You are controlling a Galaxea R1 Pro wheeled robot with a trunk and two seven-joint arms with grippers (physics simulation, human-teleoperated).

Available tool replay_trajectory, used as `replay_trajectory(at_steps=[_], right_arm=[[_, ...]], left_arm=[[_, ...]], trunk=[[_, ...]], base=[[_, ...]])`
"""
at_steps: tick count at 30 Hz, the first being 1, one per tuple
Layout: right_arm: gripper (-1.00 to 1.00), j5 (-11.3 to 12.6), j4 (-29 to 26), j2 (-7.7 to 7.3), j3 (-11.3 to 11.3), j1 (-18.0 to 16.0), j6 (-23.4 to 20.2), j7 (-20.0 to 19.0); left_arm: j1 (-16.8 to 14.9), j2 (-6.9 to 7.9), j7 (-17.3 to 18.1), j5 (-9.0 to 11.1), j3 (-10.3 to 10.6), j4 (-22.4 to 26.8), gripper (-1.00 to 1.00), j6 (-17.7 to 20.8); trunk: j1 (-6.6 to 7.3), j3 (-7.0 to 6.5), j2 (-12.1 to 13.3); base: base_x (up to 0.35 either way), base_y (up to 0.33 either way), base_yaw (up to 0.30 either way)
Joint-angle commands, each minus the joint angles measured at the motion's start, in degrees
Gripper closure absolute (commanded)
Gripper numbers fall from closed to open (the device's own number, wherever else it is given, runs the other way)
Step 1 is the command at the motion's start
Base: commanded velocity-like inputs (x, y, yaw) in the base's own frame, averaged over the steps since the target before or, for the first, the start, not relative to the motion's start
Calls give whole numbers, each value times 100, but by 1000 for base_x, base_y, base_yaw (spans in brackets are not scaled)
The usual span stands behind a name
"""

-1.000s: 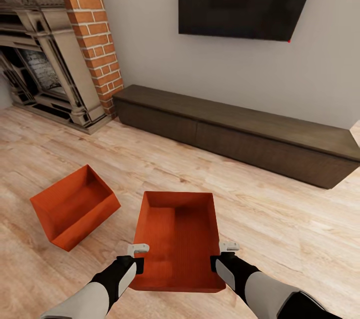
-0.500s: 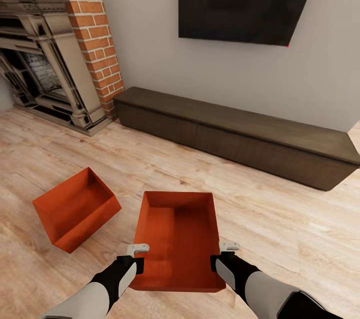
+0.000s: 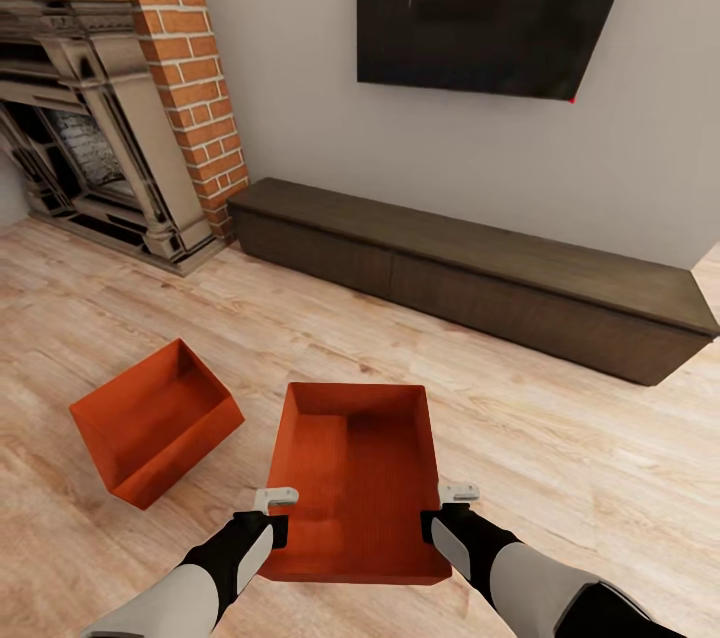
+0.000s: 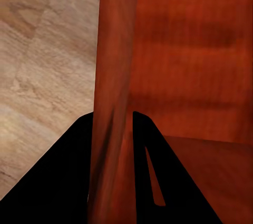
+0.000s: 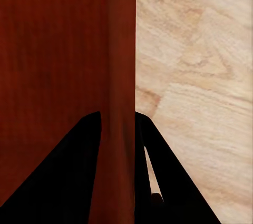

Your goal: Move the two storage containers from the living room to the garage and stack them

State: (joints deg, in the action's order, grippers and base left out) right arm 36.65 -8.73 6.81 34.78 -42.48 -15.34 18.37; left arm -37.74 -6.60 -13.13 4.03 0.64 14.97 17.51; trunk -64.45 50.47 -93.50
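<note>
orange-red plastic bin (image 3: 352, 478) | likely light, stiff | left gripper (image 3: 277, 498) at 9, right gripper (image 3: 459, 493) at 3 | each pinching a side wall

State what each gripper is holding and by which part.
Both hold one storage container: the left gripper clamps its left long wall, the right gripper its right long wall, near the robot's end.

The nearer orange-red rectangular plastic bin (image 3: 355, 478) looks smooth with a faint ribbed sheen inside; the second orange-red plastic bin (image 3: 155, 418) is equally matt. The light wood plank floor (image 3: 560, 458) shows visible grain. The long dark-brown wooden cabinet (image 3: 480, 283) is dull, the red brick fireplace (image 3: 195, 68) rough, the black wall TV (image 3: 490, 3) glossy.
</note>
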Motion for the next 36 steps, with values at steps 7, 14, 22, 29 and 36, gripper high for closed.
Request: replay_trajectory(at_steps=[7,14,22,29,36], right_arm=[[100,-97,-24,-5,82,-5,242,52],[100,-97,-24,-5,82,-5,289,52],[100,-97,-24,-5,82,-5,301,48],[100,-97,-25,-5,82,-5,303,35],[100,-97,-27,-1,82,-5,303,38]], left_arm=[[4,18,-128,-34,24,-12,100,51],[4,20,-128,-32,24,-11,100,51],[4,19,-128,-34,24,-11,100,51],[4,18,-128,-34,24,-14,100,51],[4,18,-128,-32,24,-12,100,51]], trunk=[[155,-122,280],[309,-248,561],[484,-391,882],[638,-517,1163],[792,-643,1443]], base=[[0,0,0],[0,0,0],[0,0,0],[0,0,0],[0,0,0]])
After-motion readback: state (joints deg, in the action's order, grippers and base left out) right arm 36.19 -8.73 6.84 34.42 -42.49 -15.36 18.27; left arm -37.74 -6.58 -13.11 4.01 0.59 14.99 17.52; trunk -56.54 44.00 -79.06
